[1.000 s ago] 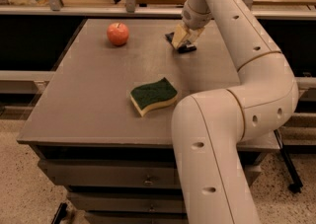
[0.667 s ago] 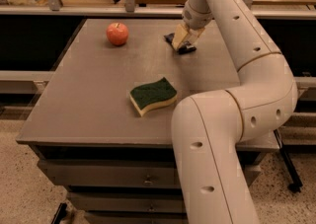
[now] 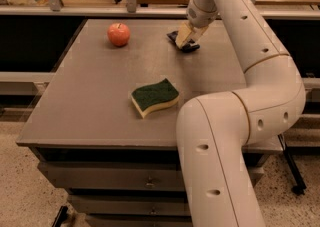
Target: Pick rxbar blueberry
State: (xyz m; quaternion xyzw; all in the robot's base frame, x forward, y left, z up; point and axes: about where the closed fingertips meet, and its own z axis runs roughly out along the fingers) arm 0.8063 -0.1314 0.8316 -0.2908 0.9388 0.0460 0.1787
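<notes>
Gripper (image 3: 186, 40) at rxbar blueberry (image 3: 173, 36) (table's (image 3: 90, 106) far side), sponge (image 3: 154, 96) nearer

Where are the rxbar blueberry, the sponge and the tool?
rxbar blueberry (image 3: 173, 36): camera view, dark end showing beside the tool
sponge (image 3: 154, 93): camera view, green top
tool (image 3: 187, 41): camera view, its tip, over the bar

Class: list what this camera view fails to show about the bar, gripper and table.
1. rxbar blueberry: camera view; the gripper, over it at the far side of the table, covers most of it; print unreadable.
2. Near right corner of the table: camera view; hidden behind the arm.
</notes>
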